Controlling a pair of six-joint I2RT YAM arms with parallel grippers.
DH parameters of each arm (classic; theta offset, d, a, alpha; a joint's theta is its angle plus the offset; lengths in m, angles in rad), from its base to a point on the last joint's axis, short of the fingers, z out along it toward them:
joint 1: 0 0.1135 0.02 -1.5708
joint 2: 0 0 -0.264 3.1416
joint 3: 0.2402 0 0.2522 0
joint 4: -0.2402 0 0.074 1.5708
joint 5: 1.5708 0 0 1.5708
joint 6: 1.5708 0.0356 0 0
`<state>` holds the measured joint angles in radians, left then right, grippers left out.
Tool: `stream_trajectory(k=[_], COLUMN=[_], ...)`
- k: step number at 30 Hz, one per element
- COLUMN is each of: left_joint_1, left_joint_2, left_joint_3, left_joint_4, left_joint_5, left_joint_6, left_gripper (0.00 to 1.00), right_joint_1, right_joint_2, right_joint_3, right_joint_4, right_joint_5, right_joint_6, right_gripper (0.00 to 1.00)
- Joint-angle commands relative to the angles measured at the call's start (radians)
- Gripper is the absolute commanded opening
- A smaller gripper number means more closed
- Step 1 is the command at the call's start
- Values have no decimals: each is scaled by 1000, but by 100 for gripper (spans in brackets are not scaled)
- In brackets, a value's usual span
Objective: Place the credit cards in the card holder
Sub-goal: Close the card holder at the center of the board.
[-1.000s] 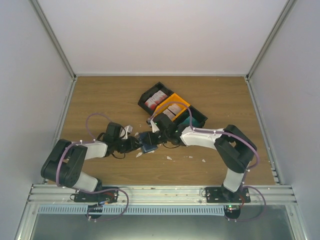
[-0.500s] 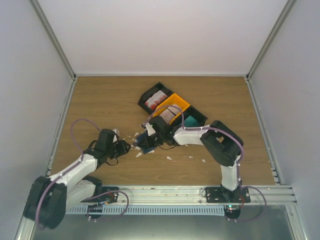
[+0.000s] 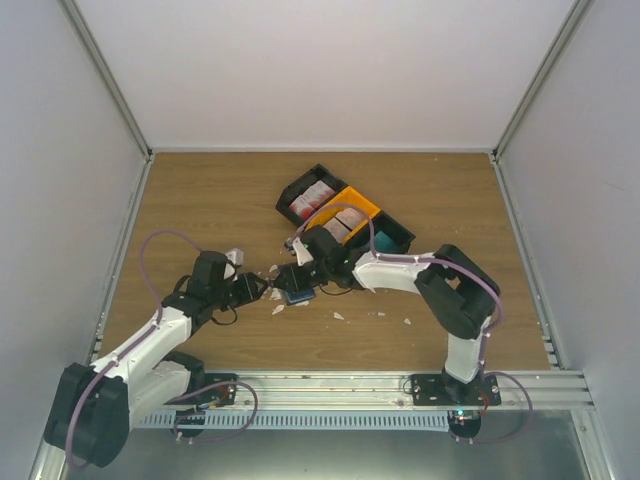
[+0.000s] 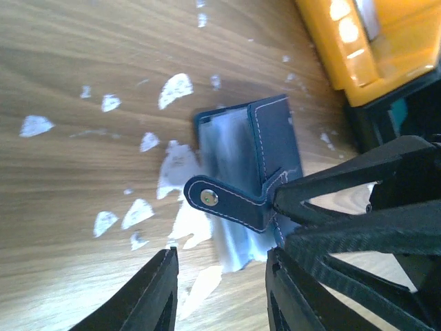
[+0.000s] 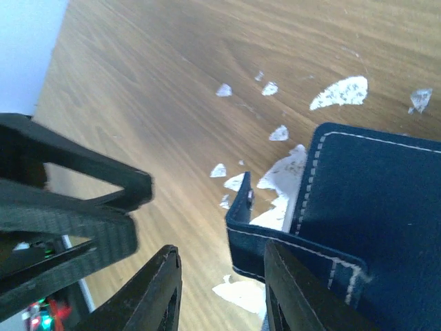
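The navy card holder (image 3: pixel 297 293) lies partly open on the table between both grippers. In the left wrist view the card holder (image 4: pixel 275 138) shows its snap strap (image 4: pixel 207 198) and a pale, blurred surface inside; I cannot tell whether that is a card. My left gripper (image 3: pixel 262 288) is open, just left of it (image 4: pixel 220 293). My right gripper (image 3: pixel 290 276) is open, and the holder's strap edge (image 5: pixel 238 214) lies between its fingers (image 5: pixel 224 293). Red-and-white credit cards (image 3: pixel 308 202) sit in the tray boxes.
The black tray box (image 3: pixel 300 190) and the orange tray box (image 3: pixel 358 203) stand behind the right gripper; the orange one also shows in the left wrist view (image 4: pixel 344 55). Torn white scraps (image 3: pixel 338 316) lie scattered around the holder (image 4: pixel 176 86) (image 5: pixel 337 93).
My left arm swung back toward the near left, while its gripper stayed near the holder. The right gripper stayed at the holder, shifting slightly.
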<state>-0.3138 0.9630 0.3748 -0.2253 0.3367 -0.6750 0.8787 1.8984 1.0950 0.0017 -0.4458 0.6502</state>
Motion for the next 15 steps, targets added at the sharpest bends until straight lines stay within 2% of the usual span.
stream_trajectory(k=[1,5,9,15], left_joint_1=[-7,-6,-6,-8], left_joint_2=[21,59,76,114], left_joint_3=[46,74,103,139], left_joint_4=[111,151,156,155], left_joint_5=[117,185,184,203], left_joint_6=[47,58,58,62], left_gripper=[38,39,39,39], right_joint_1=[-14,-31,-43,-51], right_joint_2=[-114,-187,-241,-244], right_joint_3=[-54,-103,-151,-172], right_joint_4=[66,80,74,-8], right_joint_5=[42,104,146,225], right_joint_6=[8,23,26,-11], right_gripper=[36,35,35,34])
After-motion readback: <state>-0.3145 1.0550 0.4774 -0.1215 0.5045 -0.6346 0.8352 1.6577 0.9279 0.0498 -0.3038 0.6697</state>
